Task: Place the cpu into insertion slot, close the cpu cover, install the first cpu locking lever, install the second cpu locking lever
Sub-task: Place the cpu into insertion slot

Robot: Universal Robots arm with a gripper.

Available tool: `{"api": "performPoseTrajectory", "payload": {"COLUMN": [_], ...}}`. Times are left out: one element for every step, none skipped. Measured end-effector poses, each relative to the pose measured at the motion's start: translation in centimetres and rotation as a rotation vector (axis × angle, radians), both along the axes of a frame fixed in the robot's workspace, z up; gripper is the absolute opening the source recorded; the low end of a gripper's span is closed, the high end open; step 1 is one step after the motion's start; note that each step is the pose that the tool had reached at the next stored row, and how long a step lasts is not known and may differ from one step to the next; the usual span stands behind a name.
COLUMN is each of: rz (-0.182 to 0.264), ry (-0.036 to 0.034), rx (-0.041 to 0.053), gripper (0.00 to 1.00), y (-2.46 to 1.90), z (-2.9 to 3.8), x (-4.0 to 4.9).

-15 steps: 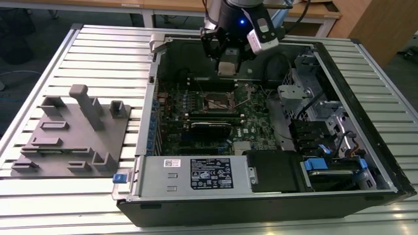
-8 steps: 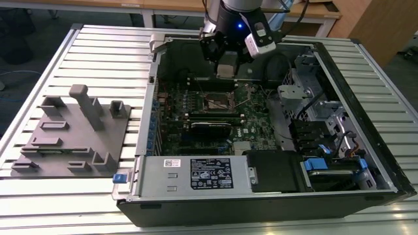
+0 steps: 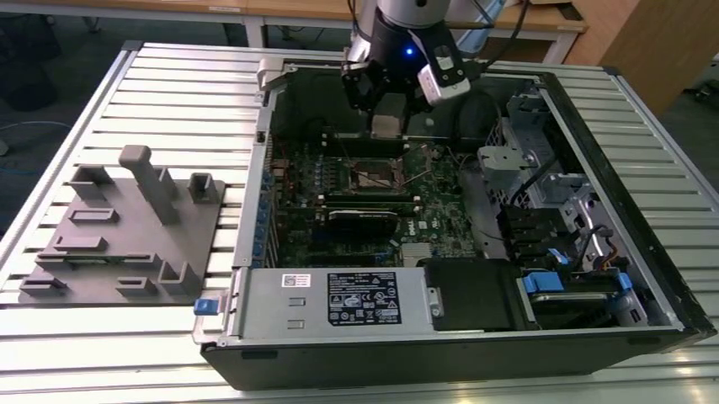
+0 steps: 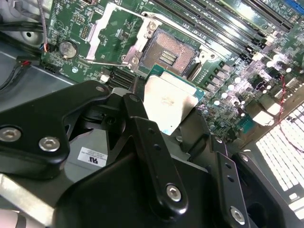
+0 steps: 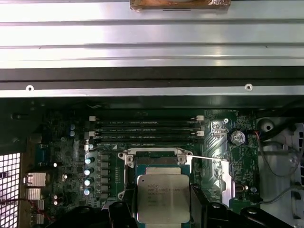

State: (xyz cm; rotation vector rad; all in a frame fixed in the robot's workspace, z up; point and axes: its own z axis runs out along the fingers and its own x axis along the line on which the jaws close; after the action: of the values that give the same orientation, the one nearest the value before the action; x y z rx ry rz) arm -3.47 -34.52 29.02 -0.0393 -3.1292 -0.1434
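Nearest to me is my own gripper (image 4: 166,111): matte black, angular links with bright screw heads. Its fingers (image 4: 137,114) are closed on two opposite edges of the cpu (image 4: 168,99). The chip is a flat square with a dull, brushed silver-grey lid on a thin green border. I hold it in the air, clear of the board.

In the first wrist view the cpu (image 5: 163,197) faces the camera flat, faint print on its lid, and covers most of the socket behind it. The second wrist view looks along the board at a slant. There the insertion slot (image 4: 168,52) lies bare just past the chip: a dark square with a brownish, finely grained contact field inside a metal rim. The cpu cover (image 4: 102,23), a thin silvery frame, stands swung open at one side of the socket. A thin wire lever (image 4: 104,61) lies beside it.

Past the socket run long, narrow black memory slots (image 5: 147,130) across the green motherboard (image 5: 213,137).

The exterior view takes in the whole open computer case (image 3: 258,219) on a ribbed metal table (image 3: 168,93). In it the gripper (image 3: 386,114) hangs over the board near the case's far wall. The insertion slot (image 3: 376,177) sits toward the middle of the board. A grey moulded fixture (image 3: 124,227) rests on the table beside the case, toward the exterior view's left.
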Motion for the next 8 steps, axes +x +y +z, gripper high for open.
{"api": "performPoseTrajectory", "payload": {"rz": [0.000, 0.000, 0.000, 0.000, 0.000, 0.000, 0.000, 0.000], "ry": [-0.0002, -0.0005, -0.0008, -0.0010, -0.0012, -0.0015, -0.0018, -0.0020], "rx": [0.0000, 0.0000, -0.0001, -0.0001, -0.0001, -0.0001, -0.0001, -0.0001], "gripper": [0.54, 0.54, 0.54, 0.54, 0.54, 0.54, 0.54, 0.54], "y": [0.00, 0.00, 0.00, 0.00, 0.00, 0.00, 0.00, 0.00], "z": [-0.16, -0.30, -0.41, -0.51, -0.60, -0.69, -0.78, -0.89], "x": [-0.03, -0.05, -0.08, -0.11, -0.15, -0.18, -0.22, -0.26]}}
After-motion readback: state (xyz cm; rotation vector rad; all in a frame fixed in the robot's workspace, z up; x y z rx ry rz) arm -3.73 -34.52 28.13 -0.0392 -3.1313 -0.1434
